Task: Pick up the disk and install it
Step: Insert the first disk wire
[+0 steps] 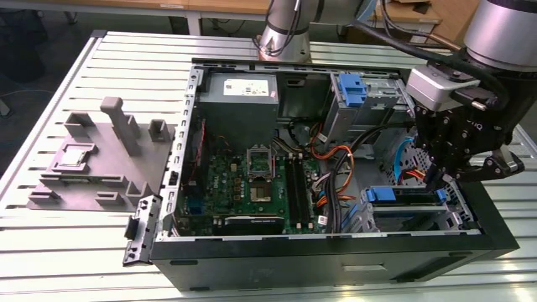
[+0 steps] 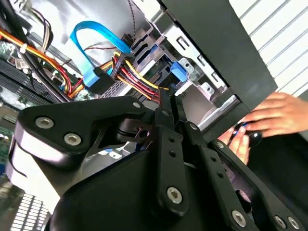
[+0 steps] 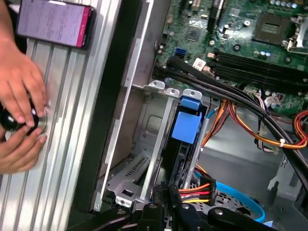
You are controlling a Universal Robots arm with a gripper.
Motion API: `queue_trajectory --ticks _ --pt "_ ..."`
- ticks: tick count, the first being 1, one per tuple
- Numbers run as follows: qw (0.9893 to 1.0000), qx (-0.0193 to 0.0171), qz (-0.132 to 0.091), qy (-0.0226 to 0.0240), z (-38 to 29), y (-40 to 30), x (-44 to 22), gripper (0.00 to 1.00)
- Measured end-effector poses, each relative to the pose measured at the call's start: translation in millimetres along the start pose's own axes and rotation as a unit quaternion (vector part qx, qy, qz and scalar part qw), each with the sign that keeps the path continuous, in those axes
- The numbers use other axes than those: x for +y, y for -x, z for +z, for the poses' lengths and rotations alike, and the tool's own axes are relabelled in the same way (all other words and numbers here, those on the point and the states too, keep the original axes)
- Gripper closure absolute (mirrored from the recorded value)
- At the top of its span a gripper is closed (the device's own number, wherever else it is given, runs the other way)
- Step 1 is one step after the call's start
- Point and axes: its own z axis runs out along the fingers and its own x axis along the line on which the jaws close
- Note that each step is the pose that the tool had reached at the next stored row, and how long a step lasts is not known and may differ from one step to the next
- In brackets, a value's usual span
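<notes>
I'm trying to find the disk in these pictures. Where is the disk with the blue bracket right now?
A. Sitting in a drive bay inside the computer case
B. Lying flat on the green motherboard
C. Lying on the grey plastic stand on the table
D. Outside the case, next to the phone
A. The disk with its blue bracket sits in the metal drive bay of the computer case, below the end effector.

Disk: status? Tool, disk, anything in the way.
Tool shut, at drive bay. Blue-bracketed flat disk sits in bay, not gripped. Red-yellow power cables close beside tool.
</notes>
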Motion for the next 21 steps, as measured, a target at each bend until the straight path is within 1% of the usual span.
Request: queue_trajectory --ticks 2,5,6,7,8,9,11,12,15,16,19,21 --pt "0.9998 0.0011 0.018 0.0035 1.1 0.2 0.1 0.84" --pt "0.999 0.0025 0.044 0.0086 2.6 0.5 0.2 0.84" --pt "0.9987 0.0026 0.049 0.0097 3.0 0.6 0.2 0.84" --pt "0.9985 0.0015 0.054 0.0103 3.2 0.6 0.3 0.84" --pt "0.9983 -0.0027 0.057 0.0101 3.5 0.6 0.3 0.84" --pt "0.9981 -0.0104 0.06 0.009 3.5 0.7 0.2 0.84" --pt "0.9976 -0.028 0.062 0.0061 3.6 0.7 0.3 0.84" --pt "0.9974 -0.0334 0.064 0.0052 3.6 0.3 0.3 0.84" --pt "0.997 -0.0335 0.069 0.006 4.7 -1.8 0.8 0.84" --pt "0.9967 -0.0333 0.074 0.0068 5.1 -1.8 0.8 0.84" --pt "0.9951 -0.0324 0.093 0.0097 6.9 -1.6 0.9 0.84" --pt "0.9943 -0.032 0.101 0.011 8.1 -1.5 0.4 0.84"
